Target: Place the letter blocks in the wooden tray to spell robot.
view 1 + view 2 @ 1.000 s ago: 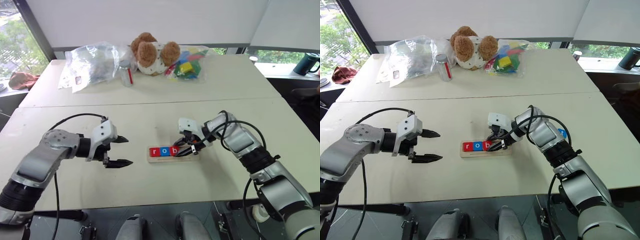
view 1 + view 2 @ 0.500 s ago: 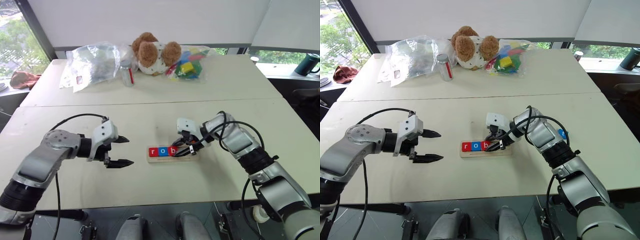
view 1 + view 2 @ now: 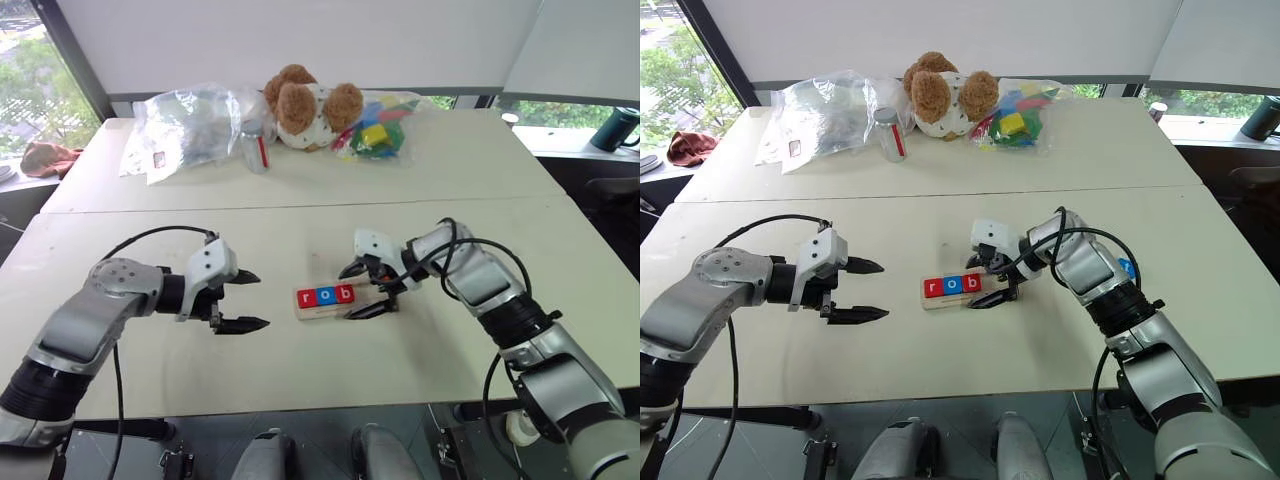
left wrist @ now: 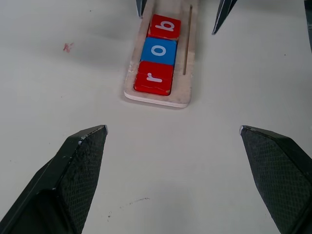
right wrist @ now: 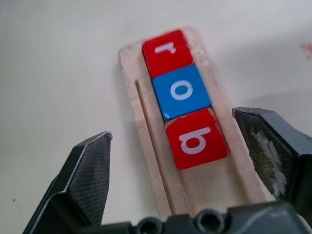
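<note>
Three letter blocks, a red r [image 5: 167,47], a blue o [image 5: 181,91] and a red b [image 5: 196,139], are seated in a row in the wooden tray [image 3: 340,309] on the white table [image 3: 300,240]. The right gripper [image 3: 366,290] is held over the tray's bare end with jaws spread wide, gripping nothing. The left gripper [image 3: 245,300] is held apart from the tray, jaws likewise spread and empty.

L gripper [image 3: 243,300] & R gripper [image 3: 366,290]: fingers spread, angled inward.
</note>
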`<act>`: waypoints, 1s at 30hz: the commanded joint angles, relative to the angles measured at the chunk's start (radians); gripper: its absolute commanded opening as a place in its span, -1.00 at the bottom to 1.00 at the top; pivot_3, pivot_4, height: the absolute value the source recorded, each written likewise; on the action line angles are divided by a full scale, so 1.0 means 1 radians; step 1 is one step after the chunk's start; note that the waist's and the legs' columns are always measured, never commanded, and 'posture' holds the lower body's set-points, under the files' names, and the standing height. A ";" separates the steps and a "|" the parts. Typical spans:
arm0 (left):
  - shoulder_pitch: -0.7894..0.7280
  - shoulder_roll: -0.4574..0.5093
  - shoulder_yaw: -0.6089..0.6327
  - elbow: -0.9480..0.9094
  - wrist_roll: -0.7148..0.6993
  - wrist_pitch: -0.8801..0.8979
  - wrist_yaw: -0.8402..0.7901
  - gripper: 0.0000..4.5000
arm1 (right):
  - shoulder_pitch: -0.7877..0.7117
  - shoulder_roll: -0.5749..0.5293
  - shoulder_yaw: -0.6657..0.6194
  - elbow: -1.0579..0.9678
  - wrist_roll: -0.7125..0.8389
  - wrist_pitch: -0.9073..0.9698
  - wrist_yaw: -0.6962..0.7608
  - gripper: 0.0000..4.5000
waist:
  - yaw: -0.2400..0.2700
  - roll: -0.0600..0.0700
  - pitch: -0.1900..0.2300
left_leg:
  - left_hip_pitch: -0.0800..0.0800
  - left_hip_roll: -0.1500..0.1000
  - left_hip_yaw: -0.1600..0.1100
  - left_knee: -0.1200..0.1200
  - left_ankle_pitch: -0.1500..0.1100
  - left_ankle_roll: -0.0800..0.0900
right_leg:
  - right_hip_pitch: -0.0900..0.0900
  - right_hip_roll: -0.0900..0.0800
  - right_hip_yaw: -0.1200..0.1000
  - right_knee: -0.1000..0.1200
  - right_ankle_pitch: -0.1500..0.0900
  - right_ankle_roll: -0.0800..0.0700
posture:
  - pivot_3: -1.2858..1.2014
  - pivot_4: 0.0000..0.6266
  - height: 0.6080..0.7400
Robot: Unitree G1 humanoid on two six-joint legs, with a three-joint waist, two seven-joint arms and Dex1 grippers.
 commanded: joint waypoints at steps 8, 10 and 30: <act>-0.031 -0.017 0.037 -0.038 -0.047 0.026 -0.007 1.00 | -0.006 -0.070 -0.312 -0.031 -0.035 0.219 -0.417 0.97 | 0.002 0.000 0.000 | 0.000 0.000 0.000 0.000 0.001 -0.002 | 0.000 -0.001 0.000 0.000 0.000 0.000 | 0.03 -0.52 1.00; -0.034 -0.020 0.045 -0.055 -0.068 0.040 -0.003 1.00 | 0.037 -0.013 -0.438 -0.083 -0.055 0.354 -0.610 0.97 | 0.002 0.000 0.000 | 0.000 0.000 0.000 0.000 0.003 -0.006 | 0.000 -0.001 0.000 0.000 0.000 0.000 | 0.03 -0.52 1.00; -0.129 -0.071 -0.040 0.072 0.000 -0.026 -0.055 1.00 | 0.278 0.383 -0.678 -0.199 -0.039 0.500 -1.203 0.97 | -0.006 0.000 -0.001 | -0.007 -0.001 0.001 0.000 0.005 -0.008 | -0.009 0.002 0.002 0.009 0.000 0.000 | 0.03 -0.52 1.00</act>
